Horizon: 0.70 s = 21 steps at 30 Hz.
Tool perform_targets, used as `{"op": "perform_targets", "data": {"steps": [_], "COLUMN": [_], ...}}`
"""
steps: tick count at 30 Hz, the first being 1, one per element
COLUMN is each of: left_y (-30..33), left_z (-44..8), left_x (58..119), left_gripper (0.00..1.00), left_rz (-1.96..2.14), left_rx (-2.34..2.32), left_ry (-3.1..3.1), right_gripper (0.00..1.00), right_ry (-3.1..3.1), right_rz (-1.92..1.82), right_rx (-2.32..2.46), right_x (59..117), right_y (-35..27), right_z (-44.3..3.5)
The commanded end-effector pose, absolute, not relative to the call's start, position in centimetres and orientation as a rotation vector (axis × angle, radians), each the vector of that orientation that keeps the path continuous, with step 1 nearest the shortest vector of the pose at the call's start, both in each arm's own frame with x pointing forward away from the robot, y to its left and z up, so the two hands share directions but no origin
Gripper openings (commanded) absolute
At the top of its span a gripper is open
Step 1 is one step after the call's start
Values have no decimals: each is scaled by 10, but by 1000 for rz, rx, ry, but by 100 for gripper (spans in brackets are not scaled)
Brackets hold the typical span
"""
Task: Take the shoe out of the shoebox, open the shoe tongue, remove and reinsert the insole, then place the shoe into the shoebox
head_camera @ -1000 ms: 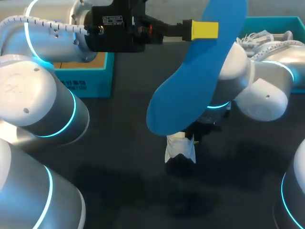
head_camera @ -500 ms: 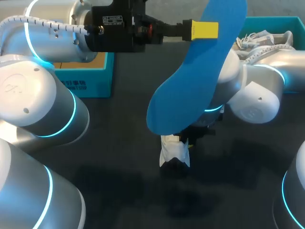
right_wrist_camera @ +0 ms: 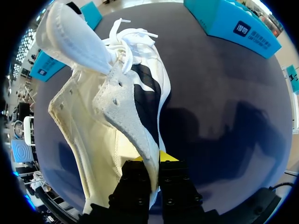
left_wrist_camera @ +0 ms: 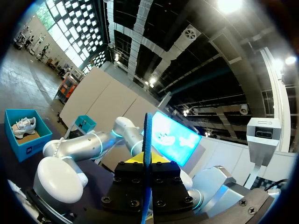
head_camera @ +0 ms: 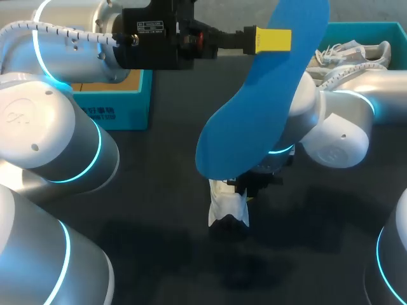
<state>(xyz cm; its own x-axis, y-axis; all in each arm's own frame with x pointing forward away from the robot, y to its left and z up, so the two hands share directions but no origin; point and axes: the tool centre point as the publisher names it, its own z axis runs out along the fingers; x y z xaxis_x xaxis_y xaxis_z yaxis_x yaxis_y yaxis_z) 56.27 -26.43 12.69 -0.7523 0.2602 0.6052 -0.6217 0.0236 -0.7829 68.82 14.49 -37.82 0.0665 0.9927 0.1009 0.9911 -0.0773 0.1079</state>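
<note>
**While the insole (head_camera: 254, 108) is held high, the shoe (head_camera: 227, 206) sits low in my right hand (head_camera: 251, 184)**

As seen from the head camera, the blue insole runs on a slant, its long axis going from the far right down toward the near middle, with the broad end nearest me. My left hand (head_camera: 280, 39) comes in from the left and is clamped on the far, narrow part. In the left wrist view the insole shows edge-on as a thin blue line pinched between the fingers.

Below the insole's near end, the white shoe is over the dark worktop (head_camera: 165, 210); I cannot tell if it touches it. My right hand reaches in from the right and grips it. In the right wrist view the shoe's long axis runs straight out ahead of the fingers. The tongue (right_wrist_camera: 77, 39) is folded back at the far end, beside loose laces (right_wrist_camera: 133, 37). The fingers are closed narrowly on a thin edge of the upper.

A teal shoebox (head_camera: 117, 105) stands at the far left. A second teal box (head_camera: 388, 28), far right, holds another white shoe (head_camera: 350, 51).
</note>
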Motion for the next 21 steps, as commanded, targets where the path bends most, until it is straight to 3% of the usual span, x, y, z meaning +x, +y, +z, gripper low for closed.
{"op": "perform_targets", "data": {"steps": [1,21], "left_y": [-264,-264], "left_z": [127,127], "left_x": [562,562], "left_gripper": [0,0], "left_rz": [1794,1794], "left_rx": [374,374], "left_ry": [-1681,-1681], "right_gripper": [0,0], "right_ry": [2132,2149], "right_rz": [227,220], "right_rx": [2285,2283], "right_x": [689,686], "right_y": [153,162], "right_z": [-385,-404]}}
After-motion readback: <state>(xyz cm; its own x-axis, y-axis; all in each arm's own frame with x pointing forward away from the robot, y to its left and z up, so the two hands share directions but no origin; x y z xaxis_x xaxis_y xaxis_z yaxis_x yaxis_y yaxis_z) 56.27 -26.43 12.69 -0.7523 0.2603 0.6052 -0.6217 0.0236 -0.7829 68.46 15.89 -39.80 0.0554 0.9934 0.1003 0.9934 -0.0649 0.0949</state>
